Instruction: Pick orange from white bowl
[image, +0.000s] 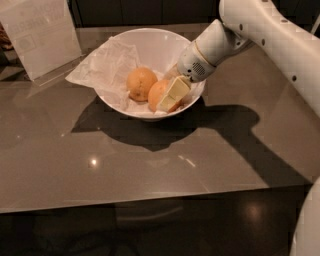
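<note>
- No word, number or brand is legible anywhere in this view.
- A white sign (42, 37) stands tilted in a clear holder at the far left corner of the worktop (150, 165). It carries faint grey rows of print, too dim to make out.
- The end effector (172, 95) is down inside the white bowl (150, 32), on its right side, against the orange (156, 95). The casing just above it shows a small dotted grille and a thin gold-coloured ring, neither forming letters.
- The white robot arm (270, 35) shows only a few small dark dots.
- The crumpled paper (105, 65) lining the bowl is plain white.
</note>
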